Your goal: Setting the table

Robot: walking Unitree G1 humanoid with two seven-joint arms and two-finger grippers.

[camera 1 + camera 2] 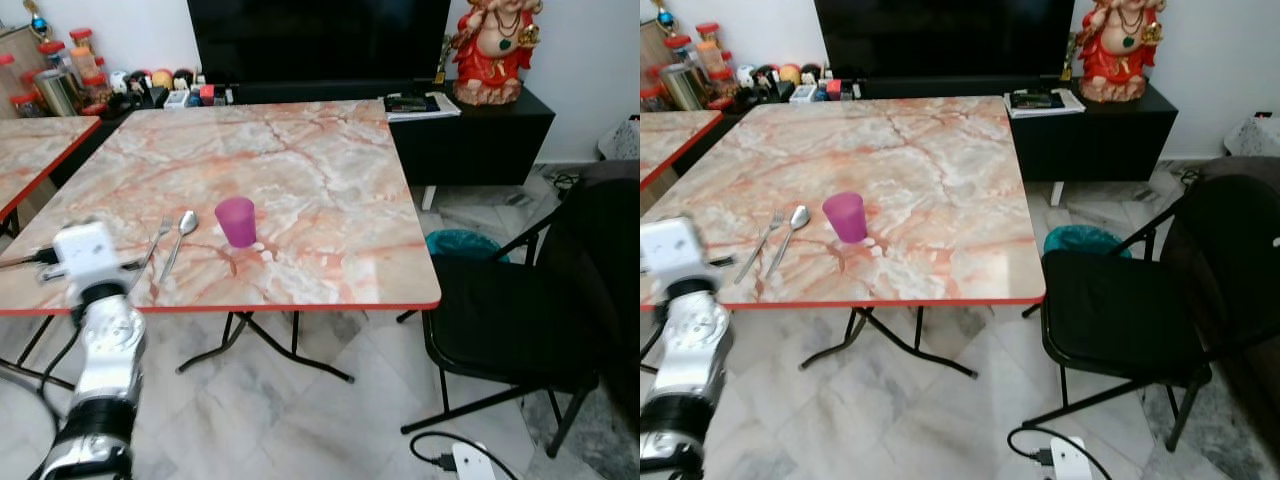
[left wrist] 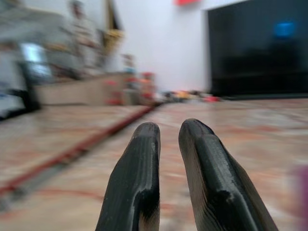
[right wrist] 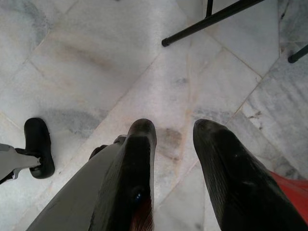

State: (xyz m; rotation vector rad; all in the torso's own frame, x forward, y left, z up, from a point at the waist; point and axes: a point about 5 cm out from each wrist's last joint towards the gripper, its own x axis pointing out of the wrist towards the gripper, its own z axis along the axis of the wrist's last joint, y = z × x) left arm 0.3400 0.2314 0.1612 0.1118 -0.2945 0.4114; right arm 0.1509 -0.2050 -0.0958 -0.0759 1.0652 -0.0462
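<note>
A fork (image 1: pixel 155 243) and spoon (image 1: pixel 179 236) are lying on the marble tabletop (image 1: pixel 330 190), handles toward six o'clock, a purple cup (image 1: pixel 237 221) at their three o'clock. The left jaws (image 2: pixel 168 159), slightly apart and empty, are hovering nearest.

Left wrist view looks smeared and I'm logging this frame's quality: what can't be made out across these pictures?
- Left wrist view: the shelf items are blurred; the purple cup is a smear cut by the edge.
- Eye views: the left arm's white wrist block hides the left gripper.
- Jars by the wall: labels too small.
</note>
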